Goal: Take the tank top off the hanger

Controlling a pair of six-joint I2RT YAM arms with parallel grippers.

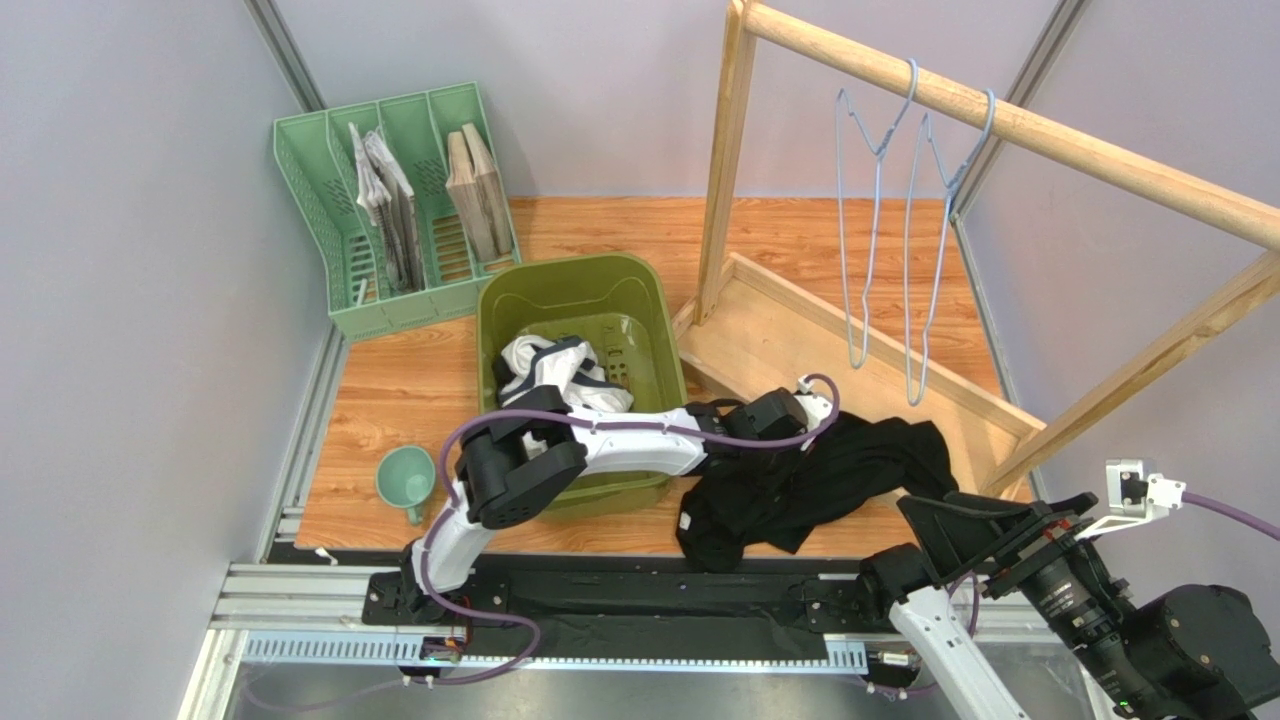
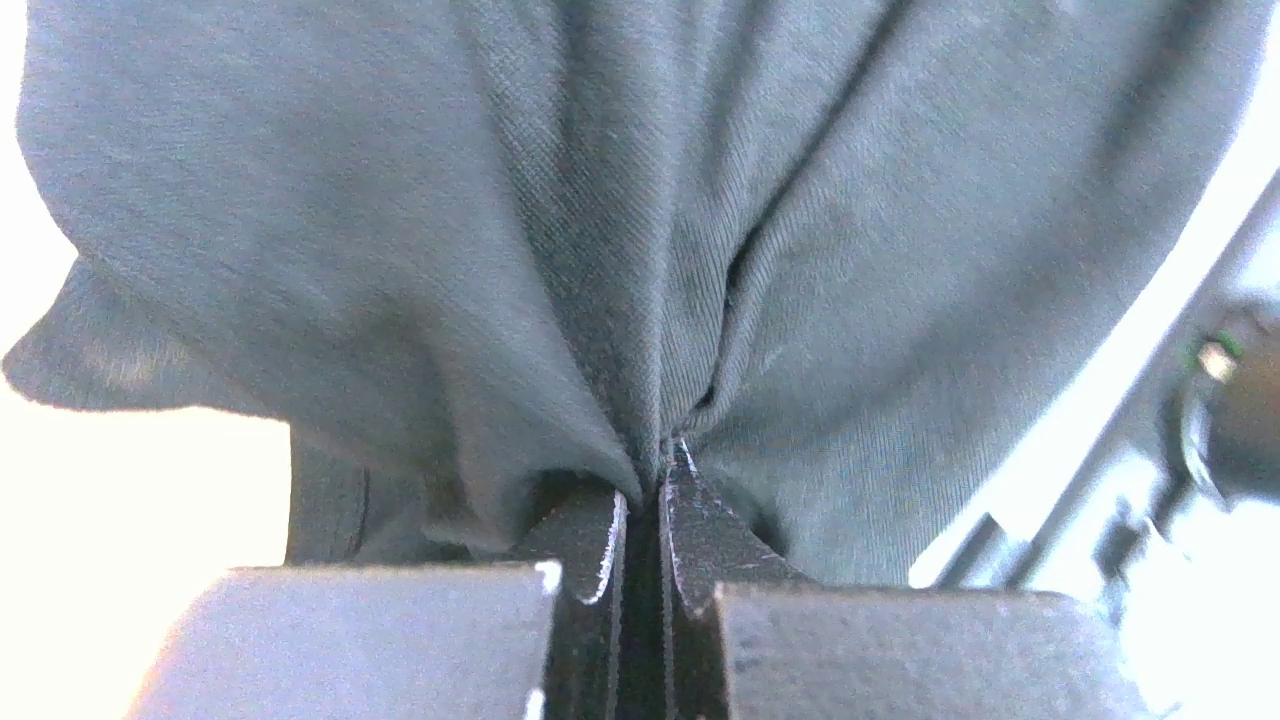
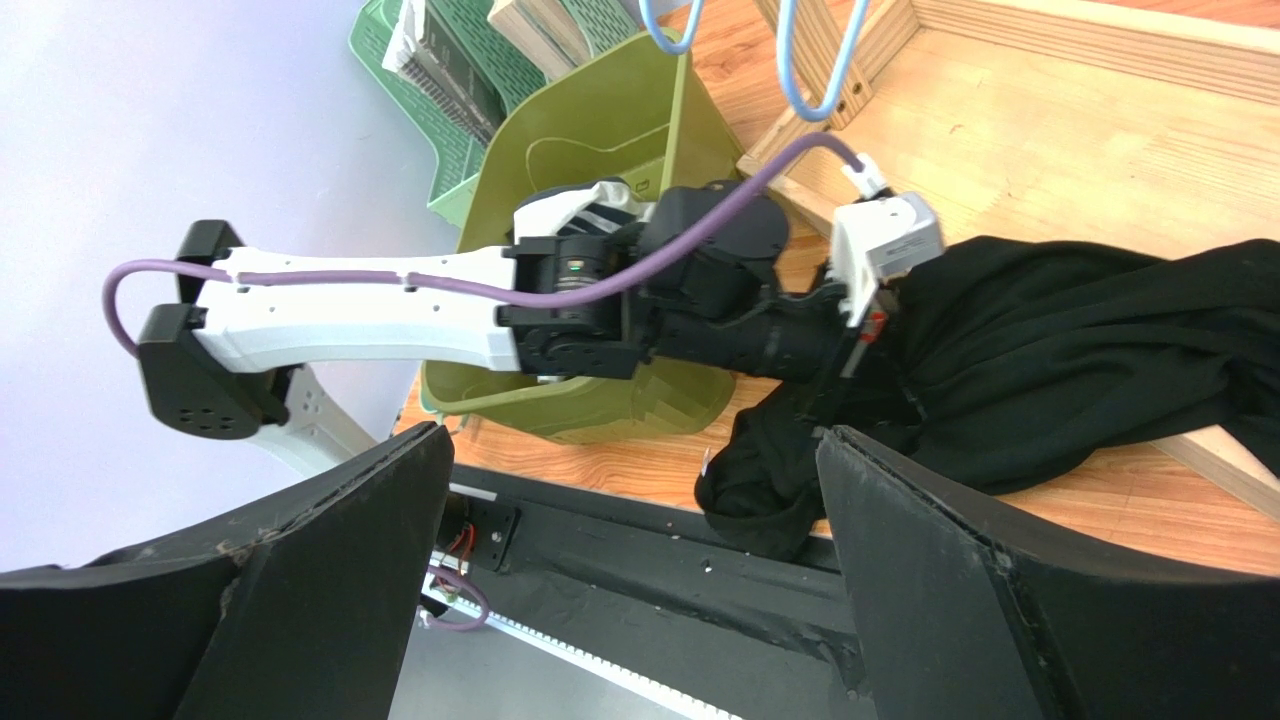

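Observation:
The black tank top (image 1: 819, 477) lies crumpled on the wooden table, right of the green bin. It also shows in the right wrist view (image 3: 1052, 360) and fills the left wrist view (image 2: 631, 225). My left gripper (image 1: 819, 408) is shut on a fold of it; in the left wrist view the gripper (image 2: 643, 477) pinches the cloth. Two light blue wire hangers (image 1: 879, 225) hang bare on the wooden rack's rail. My right gripper (image 3: 631, 495) is open and empty, held back near the table's front right edge (image 1: 992, 518).
An olive green bin (image 1: 579, 300) holds black and white clothes. A mint file rack (image 1: 394, 203) with papers stands at the back left. A green cup (image 1: 406, 480) sits at the front left. The wooden rack (image 1: 842, 353) has its base frame at the right.

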